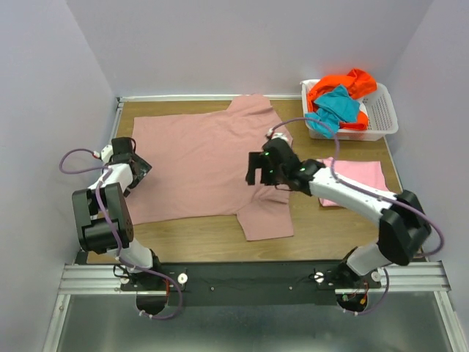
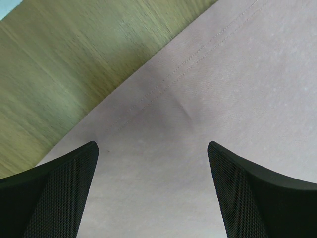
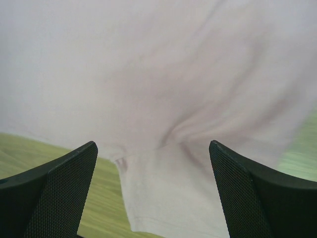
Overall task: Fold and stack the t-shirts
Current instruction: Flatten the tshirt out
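T-shirt (image 1: 198, 158), mauve, flat on table (image 1: 190, 238)
Left gripper (image 2: 152, 145) at its 9 o'clock hem, right gripper (image 3: 152, 145) near 4, both jaws wide apart, empty.

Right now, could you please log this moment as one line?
mauve t-shirt spread flat on table | left gripper open over its hem | right gripper open above near sleeve | pink t-shirt folded near basket
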Action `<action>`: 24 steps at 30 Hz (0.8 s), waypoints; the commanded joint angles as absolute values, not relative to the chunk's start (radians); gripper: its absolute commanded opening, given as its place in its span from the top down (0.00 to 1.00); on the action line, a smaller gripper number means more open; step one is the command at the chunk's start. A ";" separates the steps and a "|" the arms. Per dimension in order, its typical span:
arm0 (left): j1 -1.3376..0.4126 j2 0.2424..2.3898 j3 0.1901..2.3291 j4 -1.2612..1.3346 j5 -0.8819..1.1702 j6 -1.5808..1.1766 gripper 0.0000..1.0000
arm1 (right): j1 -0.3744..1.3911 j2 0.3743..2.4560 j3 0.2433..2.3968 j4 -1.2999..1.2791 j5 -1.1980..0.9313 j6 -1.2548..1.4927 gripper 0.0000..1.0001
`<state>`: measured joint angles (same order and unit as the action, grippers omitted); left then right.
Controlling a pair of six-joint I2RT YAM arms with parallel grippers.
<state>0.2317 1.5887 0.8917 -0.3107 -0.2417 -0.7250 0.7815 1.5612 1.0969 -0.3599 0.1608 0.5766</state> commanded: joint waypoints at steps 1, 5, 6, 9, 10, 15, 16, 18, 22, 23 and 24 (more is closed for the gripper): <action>0.235 1.540 0.919 -0.342 -0.272 -0.706 0.01 | 0.587 1.461 1.032 -0.396 0.195 0.615 0.00; 0.232 1.514 0.936 -0.347 -0.256 -0.709 0.01 | 0.456 1.476 1.005 -0.417 0.222 0.606 0.03; 0.229 1.506 0.936 -0.347 -0.255 -0.710 0.01 | 0.430 1.488 1.005 -0.420 0.229 0.598 0.06; 0.200 1.488 0.933 -0.348 -0.262 -0.713 0.01 | 0.373 1.555 1.017 -0.428 0.262 0.600 0.18; 0.189 1.483 0.933 -0.348 -0.262 -0.713 0.01 | 0.365 1.572 1.025 -0.428 0.273 0.598 0.22; 0.121 1.491 0.945 -0.350 -0.270 -0.718 0.01 | 0.356 1.693 1.097 -0.430 0.298 0.578 0.48; 0.112 1.499 0.948 -0.348 -0.270 -0.719 0.01 | 0.356 1.709 1.115 -0.430 0.288 0.575 0.50; 0.103 1.508 0.954 -0.350 -0.275 -0.719 0.01 | 0.356 1.747 1.126 -0.430 0.261 0.566 0.51; 0.089 1.537 0.957 -0.350 -0.285 -0.718 0.01 | 0.356 1.792 1.153 -0.420 0.171 0.535 0.52; 0.089 1.540 0.956 -0.348 -0.285 -0.718 0.01 | 0.356 1.792 1.155 -0.419 0.166 0.534 0.52; 0.087 1.545 0.954 -0.345 -0.285 -0.718 0.01 | 0.356 1.792 1.157 -0.416 0.163 0.534 0.52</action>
<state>0.0929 1.5185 0.9386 -0.3393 -0.2535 -0.7216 0.3550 1.7741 1.1248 -0.4141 0.2131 0.5591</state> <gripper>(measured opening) 0.985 0.488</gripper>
